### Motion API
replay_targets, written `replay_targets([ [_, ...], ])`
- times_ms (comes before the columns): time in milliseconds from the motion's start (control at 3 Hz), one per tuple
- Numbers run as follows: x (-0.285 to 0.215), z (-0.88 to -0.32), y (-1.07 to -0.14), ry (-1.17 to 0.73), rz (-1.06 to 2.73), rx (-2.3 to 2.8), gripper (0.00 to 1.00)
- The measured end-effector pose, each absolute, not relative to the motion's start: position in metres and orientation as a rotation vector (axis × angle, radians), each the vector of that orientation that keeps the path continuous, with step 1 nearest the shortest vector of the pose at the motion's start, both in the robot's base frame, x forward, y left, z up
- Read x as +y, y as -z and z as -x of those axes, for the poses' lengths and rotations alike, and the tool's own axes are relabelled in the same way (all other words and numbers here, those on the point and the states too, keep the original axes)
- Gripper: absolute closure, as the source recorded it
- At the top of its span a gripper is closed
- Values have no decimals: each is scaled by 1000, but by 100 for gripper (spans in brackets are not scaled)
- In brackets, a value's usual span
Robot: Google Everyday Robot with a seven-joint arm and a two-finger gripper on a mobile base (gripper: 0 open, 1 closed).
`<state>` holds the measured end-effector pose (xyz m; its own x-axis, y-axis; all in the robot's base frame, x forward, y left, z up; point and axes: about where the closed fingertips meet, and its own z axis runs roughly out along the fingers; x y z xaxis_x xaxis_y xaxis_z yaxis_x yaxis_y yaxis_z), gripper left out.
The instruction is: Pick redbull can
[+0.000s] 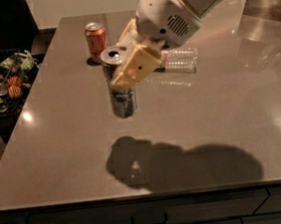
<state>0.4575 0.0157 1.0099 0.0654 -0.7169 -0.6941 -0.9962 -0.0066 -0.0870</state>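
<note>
The redbull can [121, 100] is a tall slim silver-grey can with dark panels and a shiny open top. It hangs upright in the air, well above the grey table [58, 142]; its shadow lies on the table below it. My gripper [126, 70] is shut on the can's upper half, with a cream-coloured finger [136, 66] across its front. The white arm reaches in from the upper right.
A shorter orange-red soda can [96, 39] stands at the back left of the table. A clear plastic bottle [179, 60] lies on its side behind the gripper. A rack of snack bags [0, 83] stands left of the table.
</note>
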Motion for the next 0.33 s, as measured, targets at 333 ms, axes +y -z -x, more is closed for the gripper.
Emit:
replay_targets([
  [333, 16, -458, -1011, -630, 1777, 1706, 100],
])
